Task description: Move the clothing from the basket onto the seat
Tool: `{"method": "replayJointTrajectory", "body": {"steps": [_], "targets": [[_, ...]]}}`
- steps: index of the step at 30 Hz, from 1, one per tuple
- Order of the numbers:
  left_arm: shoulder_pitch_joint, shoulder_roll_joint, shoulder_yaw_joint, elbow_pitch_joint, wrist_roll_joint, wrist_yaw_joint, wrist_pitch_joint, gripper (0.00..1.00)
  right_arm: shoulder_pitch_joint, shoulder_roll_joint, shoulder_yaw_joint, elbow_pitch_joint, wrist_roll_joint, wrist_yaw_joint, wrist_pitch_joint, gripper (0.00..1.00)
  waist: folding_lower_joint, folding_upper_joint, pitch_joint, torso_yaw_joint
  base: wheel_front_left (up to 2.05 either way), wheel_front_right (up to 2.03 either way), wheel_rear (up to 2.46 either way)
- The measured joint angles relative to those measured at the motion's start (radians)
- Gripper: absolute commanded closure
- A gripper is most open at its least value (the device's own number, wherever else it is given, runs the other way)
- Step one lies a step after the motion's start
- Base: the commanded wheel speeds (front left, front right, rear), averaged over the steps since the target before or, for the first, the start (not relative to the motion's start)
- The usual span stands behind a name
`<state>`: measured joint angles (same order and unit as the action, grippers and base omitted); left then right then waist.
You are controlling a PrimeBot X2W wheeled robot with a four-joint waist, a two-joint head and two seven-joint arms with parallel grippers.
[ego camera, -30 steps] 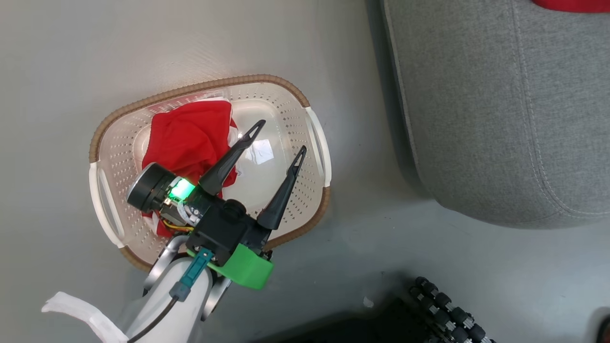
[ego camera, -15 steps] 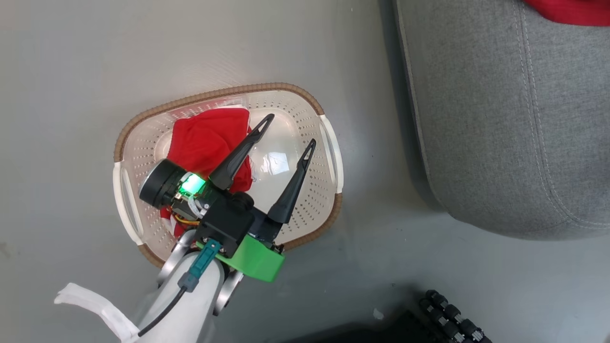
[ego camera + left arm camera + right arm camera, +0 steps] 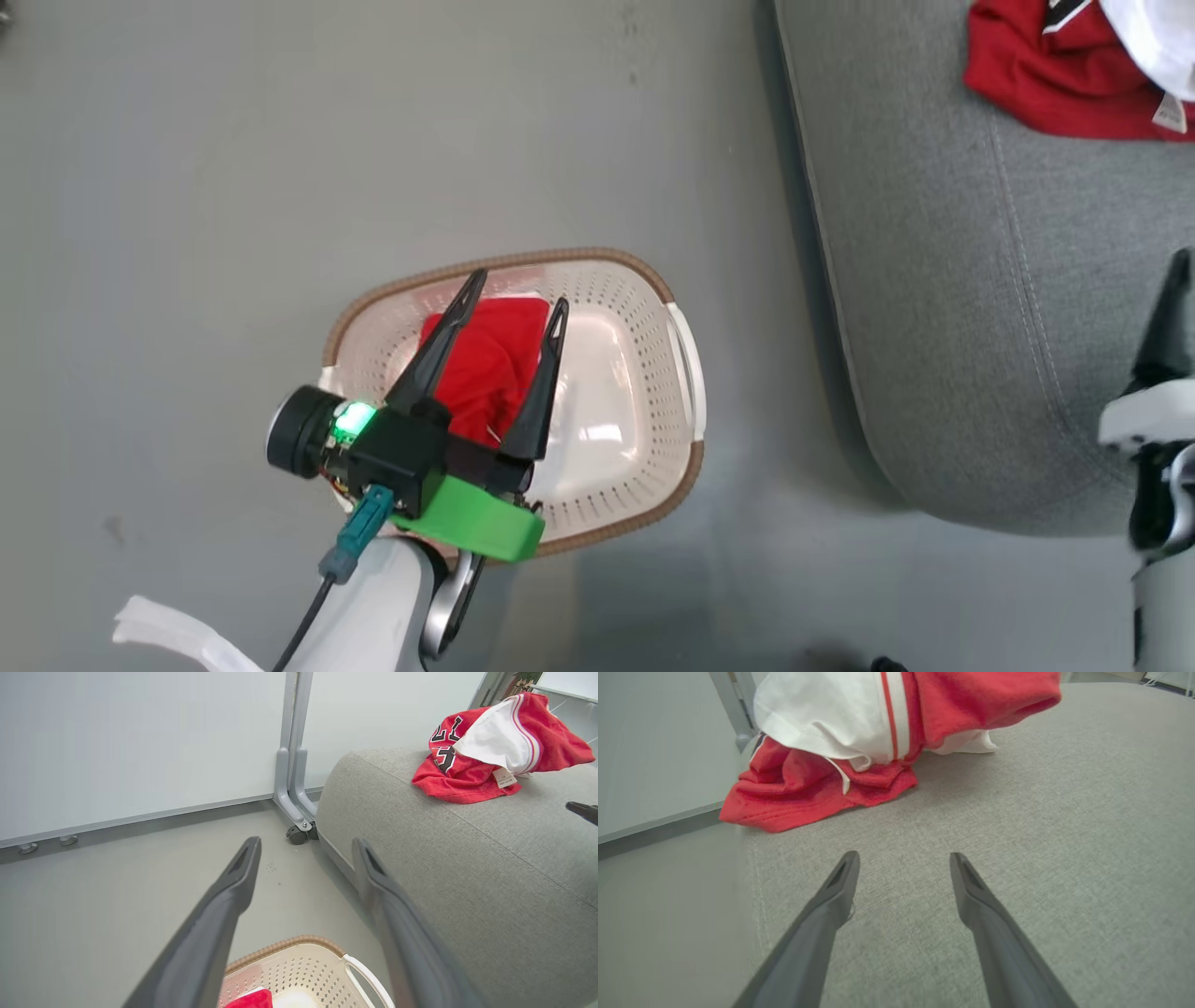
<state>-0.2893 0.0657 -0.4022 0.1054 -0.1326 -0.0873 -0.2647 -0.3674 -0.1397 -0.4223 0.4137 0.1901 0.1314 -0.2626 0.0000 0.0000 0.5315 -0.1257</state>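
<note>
The cream basket (image 3: 653,308) stands on the floor, holding a crumpled red garment (image 3: 485,369) in its far left part. My left gripper (image 3: 518,289) hovers above it, open, its two fingers framing the red cloth with nothing held. In the left wrist view the left gripper (image 3: 307,841) points over the basket rim (image 3: 289,942) toward the seat (image 3: 444,858). A red jersey (image 3: 1046,75) with white panels lies on the grey seat (image 3: 980,280). My right gripper (image 3: 903,856) is open just above the cushion, the jersey (image 3: 822,788) a short way ahead of it.
A pale partition on a grey wheeled leg (image 3: 294,788) stands behind the seat's corner. Grey floor (image 3: 233,187) surrounds the basket. My right forearm (image 3: 1158,448) rises at the right edge over the seat's near corner.
The camera has shifted, bringing the jersey and my right arm into view. My left gripper swung left over the red garment and its fingers are still wide open.
</note>
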Motion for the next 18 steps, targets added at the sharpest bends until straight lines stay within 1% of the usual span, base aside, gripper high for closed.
{"method": "replayJointTrajectory", "body": {"steps": [2, 3, 5, 9, 11, 15, 18], "targets": [[0.02, -0.009, 0.019, 0.013, -0.012, 0.001, 0.0, 0.0, 0.035, 0.004, 0.064, -0.009, -0.017, 0.0, 0.0, 0.0, 0.0, 0.0, -0.037, 0.013, 0.0, 0.0, 0.0], [0.035, -0.015, 0.04, 0.028, -0.03, 0.007, 0.0, 0.0, 0.06, 0.016, 0.13, -0.015, -0.031, 0.0, 0.0, 0.0, -0.0001, 0.0, -0.071, 0.026, 0.0, 0.0, 0.0], [0.052, -0.014, 0.068, 0.045, -0.042, 0.017, 0.0, 0.0, 0.087, 0.028, 0.225, -0.021, -0.05, 0.0, 0.0, 0.0, 0.0, 0.0, -0.109, 0.039, 0.0, 0.0, 0.0], [0.083, -0.015, 0.094, 0.063, -0.076, 0.04, 0.0, 0.0, 0.131, 0.03, 0.381, -0.048, -0.081, 0.0, 0.0, 0.0, 0.0, 0.0, -0.183, 0.064, 0.0, 0.0, 0.0], [0.099, -0.016, 0.104, 0.064, -0.1, 0.047, 0.0, 0.0, 0.151, 0.034, 0.421, -0.082, -0.088, 0.0, 0.0, 0.0, -0.0001, 0.0, -0.218, 0.077, 0.0, 0.0, 0.0], [0.136, -0.016, 0.136, 0.056, -0.115, 0.062, 0.0, 0.0, 0.196, 0.053, 0.47, -0.162, -0.089, 0.0, 0.0, 0.0, 0.0, 0.0, -0.29, 0.103, 0.0, 0.0, 0.0], [0.175, -0.016, 0.156, 0.044, -0.125, 0.061, 0.0, 0.0, 0.235, 0.066, 0.483, -0.223, -0.084, 0.0, 0.0, 0.0, -0.0001, 0.0, -0.341, 0.12, 0.0, 0.0, 0.0]]}}
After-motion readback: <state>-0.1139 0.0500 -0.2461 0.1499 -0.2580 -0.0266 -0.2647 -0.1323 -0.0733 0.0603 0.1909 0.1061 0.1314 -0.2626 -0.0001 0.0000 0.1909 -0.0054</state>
